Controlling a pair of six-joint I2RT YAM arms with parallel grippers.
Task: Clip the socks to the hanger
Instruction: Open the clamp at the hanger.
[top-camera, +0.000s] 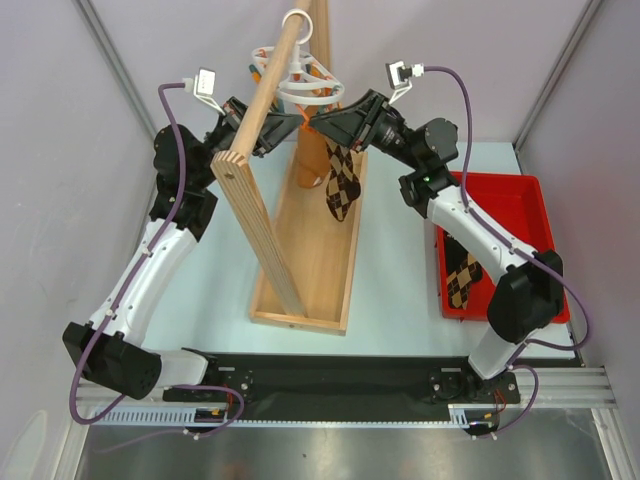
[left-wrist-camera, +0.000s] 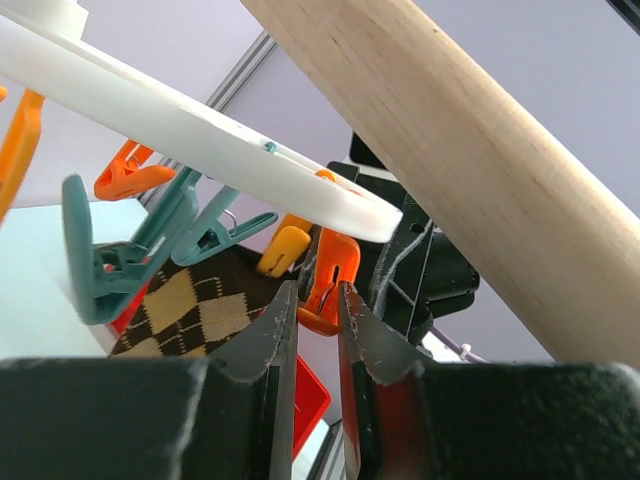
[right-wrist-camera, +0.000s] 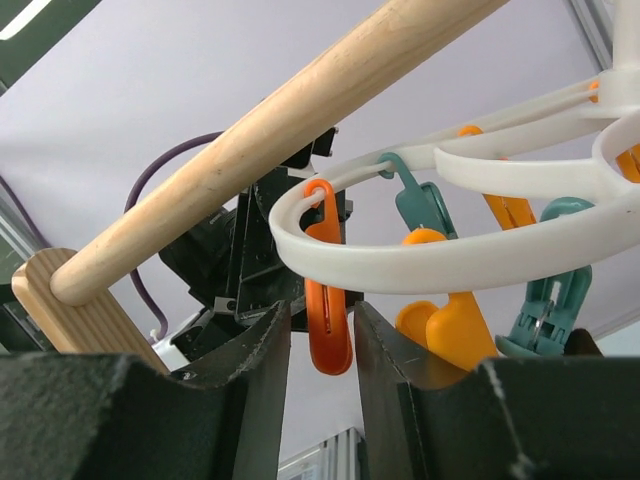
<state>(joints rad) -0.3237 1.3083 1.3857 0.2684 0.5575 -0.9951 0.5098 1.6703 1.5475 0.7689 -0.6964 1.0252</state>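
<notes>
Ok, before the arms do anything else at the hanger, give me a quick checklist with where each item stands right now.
1. Hanger hooked on the pole: ok.
2. Left hand pinching an orange peg: ok.
3. Right hand closed on the hooked orange peg: not ok, a gap shows beside the peg.
4. Sock in a hand, ready to clip: not ok, neither holds one.
5. Hanging argyle sock gripped by a peg: ok.
6. All socks hung: not ok, a bin sock lies in the red bin.
</notes>
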